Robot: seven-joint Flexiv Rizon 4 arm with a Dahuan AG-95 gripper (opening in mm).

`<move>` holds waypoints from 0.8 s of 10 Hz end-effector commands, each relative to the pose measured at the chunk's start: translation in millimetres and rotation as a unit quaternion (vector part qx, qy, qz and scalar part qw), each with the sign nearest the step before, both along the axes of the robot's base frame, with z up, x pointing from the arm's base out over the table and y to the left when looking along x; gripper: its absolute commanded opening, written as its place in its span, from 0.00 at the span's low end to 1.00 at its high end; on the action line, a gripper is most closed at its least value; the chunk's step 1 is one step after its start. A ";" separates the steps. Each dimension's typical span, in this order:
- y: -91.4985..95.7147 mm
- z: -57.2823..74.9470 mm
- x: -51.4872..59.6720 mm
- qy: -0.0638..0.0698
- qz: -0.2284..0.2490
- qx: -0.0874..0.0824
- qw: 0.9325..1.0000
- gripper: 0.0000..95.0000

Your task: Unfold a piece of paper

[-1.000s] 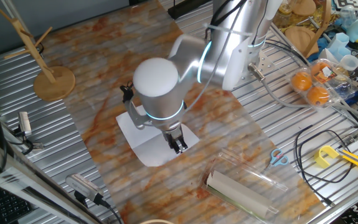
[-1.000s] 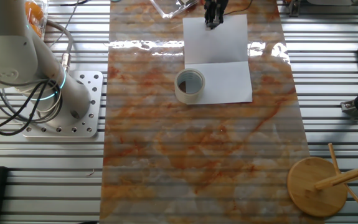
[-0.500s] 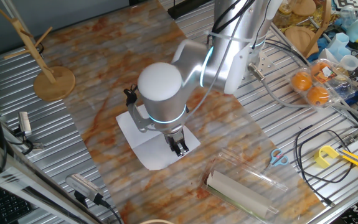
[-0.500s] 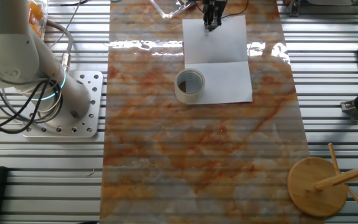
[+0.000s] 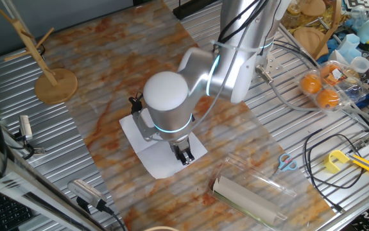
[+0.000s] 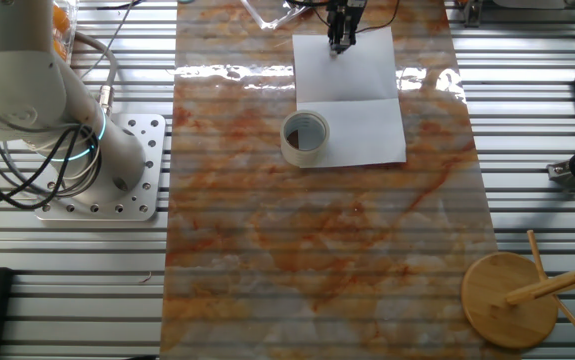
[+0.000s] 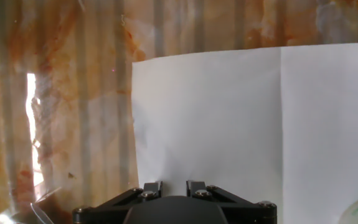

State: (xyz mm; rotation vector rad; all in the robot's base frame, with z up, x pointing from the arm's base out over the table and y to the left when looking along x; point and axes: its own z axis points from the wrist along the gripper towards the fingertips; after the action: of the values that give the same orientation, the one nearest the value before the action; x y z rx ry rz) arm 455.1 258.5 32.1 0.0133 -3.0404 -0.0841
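The piece of paper lies flat and open on the marbled mat, with its fold crease running across the middle. It also shows in the one fixed view and covers the right part of the hand view. A tape roll stands on the paper's near half. My gripper hangs over the paper's far edge. Its fingers stand a little apart with bare paper showing between them, and they hold nothing. In the one fixed view the gripper sits below the arm's round joint, which hides much of the sheet.
A beige roll in a clear sleeve lies near the mat's corner. A wooden stand is at the mat's other end. Scissors, cables and a box of oranges lie on the metal table beside the arm.
The arm and gripper have come down a little over the paper's far edge. The paper's far half has gone down flatter, and the tape roll has not moved.
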 end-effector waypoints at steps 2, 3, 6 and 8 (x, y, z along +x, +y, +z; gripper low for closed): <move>1.8 -3.6 4.5 0.000 -0.002 -0.002 1.000 0.20; 2.4 -4.4 6.1 -0.001 -0.003 -0.002 1.000 0.20; 3.3 -5.2 10.3 -0.001 -0.004 -0.002 1.000 0.20; 5.1 -9.1 13.0 -0.001 -0.007 -0.003 1.000 0.20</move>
State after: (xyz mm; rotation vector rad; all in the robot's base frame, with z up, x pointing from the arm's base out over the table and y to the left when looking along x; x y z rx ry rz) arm 468.0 263.6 23.6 -0.0099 -3.0426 -0.0786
